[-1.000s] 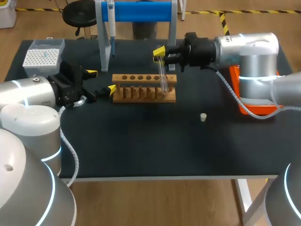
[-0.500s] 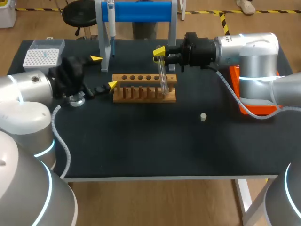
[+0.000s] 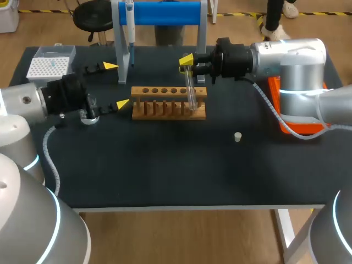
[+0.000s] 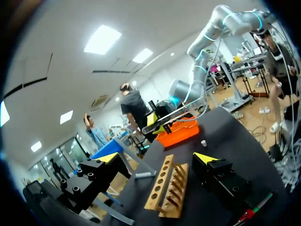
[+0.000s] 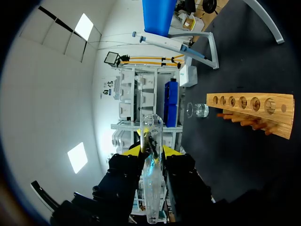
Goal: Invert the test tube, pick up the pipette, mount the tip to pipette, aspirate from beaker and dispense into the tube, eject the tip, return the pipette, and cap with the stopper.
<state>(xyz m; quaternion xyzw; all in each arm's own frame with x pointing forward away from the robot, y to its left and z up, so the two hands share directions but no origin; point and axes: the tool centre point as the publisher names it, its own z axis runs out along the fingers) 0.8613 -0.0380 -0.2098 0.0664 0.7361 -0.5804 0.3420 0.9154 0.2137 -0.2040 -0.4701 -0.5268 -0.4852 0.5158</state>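
Observation:
My right gripper (image 3: 187, 61) is shut on a clear test tube (image 3: 190, 89), which hangs nearly upright with its lower end by the right end of the wooden rack (image 3: 168, 103). In the right wrist view the test tube (image 5: 151, 179) runs between the fingers, the rack (image 5: 254, 110) ahead. My left gripper (image 3: 116, 85) stands open and empty left of the rack, beside the glass beaker (image 3: 88, 116). In its own view the left gripper (image 4: 156, 157) faces the rack (image 4: 164, 190). The pipette (image 3: 131, 33) hangs on the blue stand (image 3: 159, 14). A small stopper (image 3: 237, 137) lies right of centre.
A white tip box (image 3: 48, 67) sits at the back left corner. An orange tray (image 3: 278, 113) lies under my right arm at the right edge. The stand's grey legs (image 3: 122, 60) rise just behind the rack.
My left arm has risen a little and turned its wrist, so its open fingers now stand farther apart front to back, and the beaker shows. The right arm and tube have not moved.

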